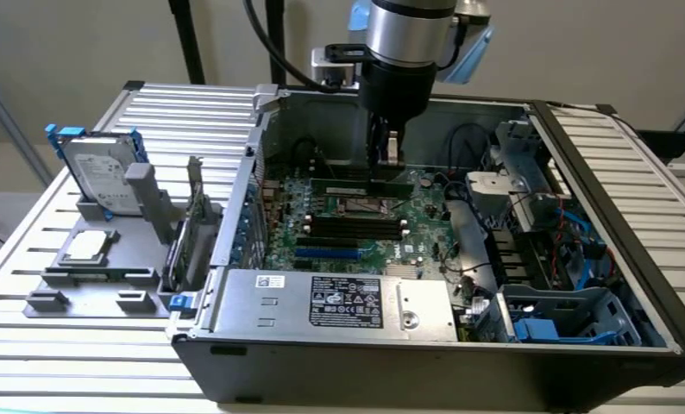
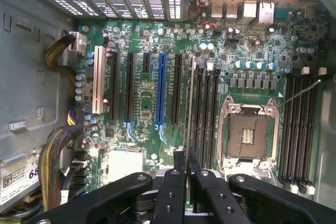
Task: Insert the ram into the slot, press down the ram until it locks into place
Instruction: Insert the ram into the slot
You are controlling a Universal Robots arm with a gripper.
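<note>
My gripper point(image 1: 386, 159) reaches down into the open computer case and is shut on the ram point(image 1: 360, 185), a thin green stick held lengthwise above the motherboard point(image 1: 424, 246). In the wrist view the ram point(image 2: 191, 103) shows edge-on as a thin line running out from between my fingers, at my gripper point(image 2: 186, 161). It lies along the black memory slot point(image 2: 200, 114) in the bank beside the metal CPU socket point(image 2: 248, 135). That bank of slots point(image 1: 355, 226) sits in front of the socket in the exterior view. Whether the ram touches a slot I cannot tell.
A blue slot point(image 2: 161, 87) and black expansion slots lie beside the bank. A second bank of memory slots point(image 2: 296, 129) is past the socket. Cable bundles point(image 2: 52, 171), the power supply point(image 1: 331, 302) and drive cages point(image 1: 549, 250) crowd the case. A hard drive point(image 1: 101, 177) stands outside.
</note>
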